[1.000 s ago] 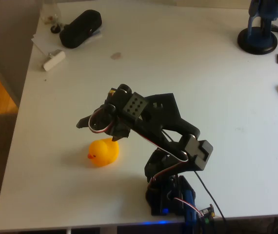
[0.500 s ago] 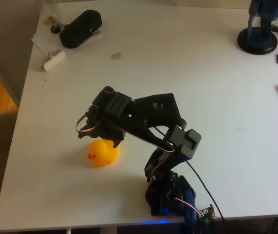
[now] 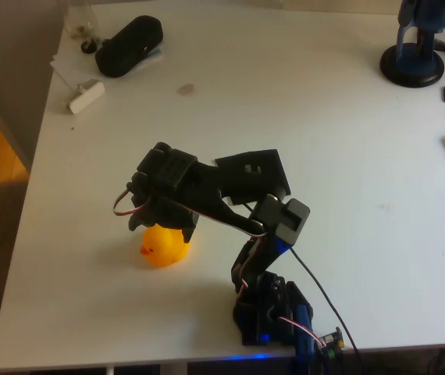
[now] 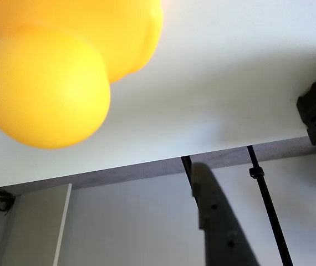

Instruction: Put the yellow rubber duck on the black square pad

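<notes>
A black oblong case (image 3: 129,45), a small white block (image 3: 86,96) and a brownish stain (image 3: 185,90) lie far back on the white table (image 3: 324,141), well apart from the yellow rubber duck (image 3: 162,245). The duck sits near the front left, beak pointing left, long axis left-right. The gripper (image 3: 154,209) overlaps its far edge; its fingers are apart

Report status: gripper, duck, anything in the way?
Gripper low over the yellow rubber duck, jaws open. Duck on the white table, not gripped. Nothing blocking it.
</notes>
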Controlling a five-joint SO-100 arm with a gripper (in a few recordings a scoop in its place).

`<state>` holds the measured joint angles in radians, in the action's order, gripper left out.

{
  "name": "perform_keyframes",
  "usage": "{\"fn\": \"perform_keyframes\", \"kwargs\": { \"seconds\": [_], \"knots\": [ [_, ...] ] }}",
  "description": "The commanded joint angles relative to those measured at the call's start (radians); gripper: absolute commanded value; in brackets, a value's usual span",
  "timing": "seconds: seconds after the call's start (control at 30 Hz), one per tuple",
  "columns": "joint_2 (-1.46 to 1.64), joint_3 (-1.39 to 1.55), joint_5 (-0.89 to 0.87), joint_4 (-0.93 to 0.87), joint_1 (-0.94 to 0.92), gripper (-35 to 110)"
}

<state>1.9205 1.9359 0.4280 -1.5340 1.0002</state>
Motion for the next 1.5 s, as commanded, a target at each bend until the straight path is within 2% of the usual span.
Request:
{"fn": "perform_keyframes", "kwargs": {
  "seconds": [0.0, 0.2, 0.87, 1.07, 1.47],
  "knots": [
    [-0.002, -0.020, 0.008, 0.041, 0.017, 44],
    [-0.003, -0.015, 0.008, 0.123, 0.017, 44],
    [-0.129, -0.028, 0.015, 0.126, 0.009, 44],
    [-0.141, -0.012, 0.009, 0.250, 0.015, 44],
    [-0.143, -0.009, 0.015, 0.256, 0.015, 44]
  ]
}}
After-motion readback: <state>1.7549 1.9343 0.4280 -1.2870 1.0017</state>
